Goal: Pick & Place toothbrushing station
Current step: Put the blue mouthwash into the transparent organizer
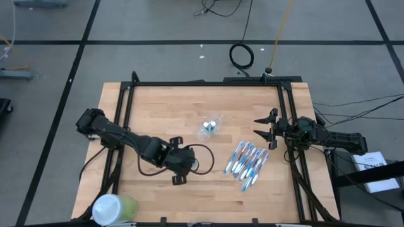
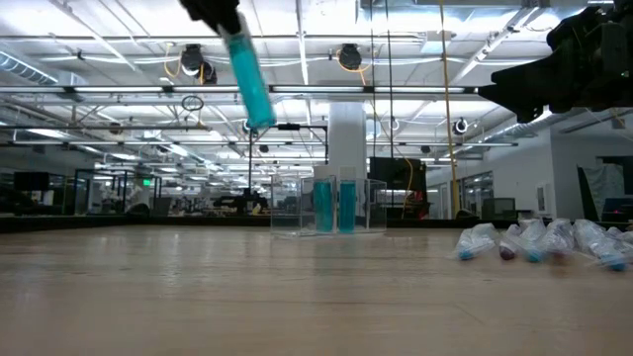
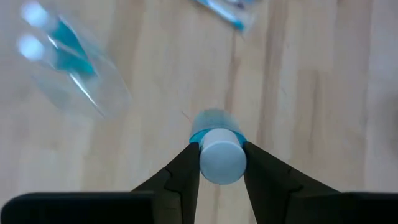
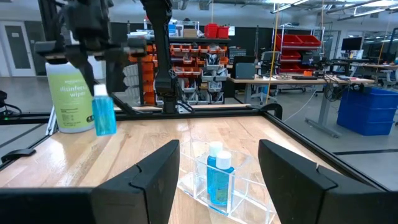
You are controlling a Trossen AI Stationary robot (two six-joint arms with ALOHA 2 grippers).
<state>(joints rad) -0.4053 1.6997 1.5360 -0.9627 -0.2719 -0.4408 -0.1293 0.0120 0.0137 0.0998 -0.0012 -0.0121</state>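
Grey floor (image 1: 158,25) w/ black tape lines, ceiling strip lights (image 2: 119,40), red bins (image 4: 298,43) on shelving.

The table (image 1: 189,101) is pale wood with a visible grain and a smooth, matt face, edged by a dark metal frame (image 1: 208,82). The small cup (image 4: 214,180) is clear, glossy plastic. The tube (image 3: 221,152) has a translucent teal body and a smooth, matt white cap. The toothbrushes (image 1: 247,161) lie in shiny clear wrappers. The green cup (image 1: 115,208) looks like plastic, with a white lid.
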